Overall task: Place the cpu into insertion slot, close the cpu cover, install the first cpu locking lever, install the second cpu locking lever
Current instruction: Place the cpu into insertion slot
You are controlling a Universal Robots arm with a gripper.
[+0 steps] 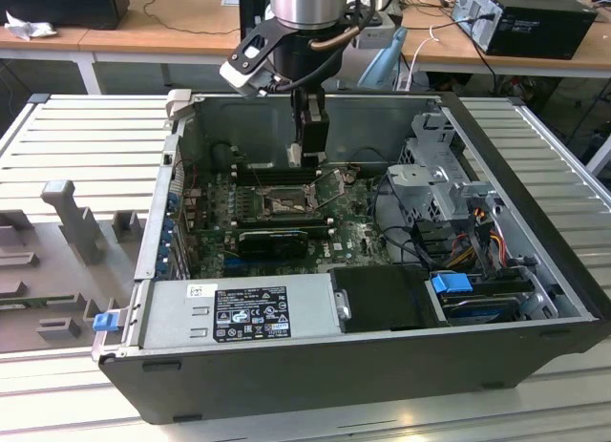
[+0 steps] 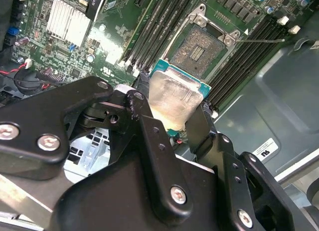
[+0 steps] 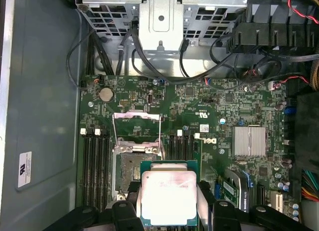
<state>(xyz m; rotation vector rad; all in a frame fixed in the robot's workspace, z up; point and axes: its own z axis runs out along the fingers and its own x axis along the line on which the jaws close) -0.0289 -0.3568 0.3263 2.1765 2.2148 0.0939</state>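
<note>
My gripper (image 1: 307, 152) hangs inside the open computer case, shut on the cpu (image 3: 167, 196), a square chip with a silver top and a green edge. In both wrist views the two black fingers clamp the cpu (image 2: 172, 99) by opposite sides. It hovers just beside and above the insertion slot (image 3: 130, 167), a dark square socket whose bare contacts show (image 2: 198, 45). The cpu cover (image 3: 135, 114) is swung open away from the socket. A thin wire locking lever (image 2: 259, 40) stands out past the socket's corner. The socket (image 1: 286, 203) lies below the gripper on the green motherboard (image 1: 358, 237).
Black memory slots (image 3: 94, 166) flank the socket on both sides. A black graphics card (image 1: 272, 240) lies in front of it, and a finned heat sink (image 3: 249, 141) sits nearby. The power supply (image 1: 239, 308), drive cage (image 1: 434, 189) and cables (image 1: 477, 232) crowd the case's front and right.
</note>
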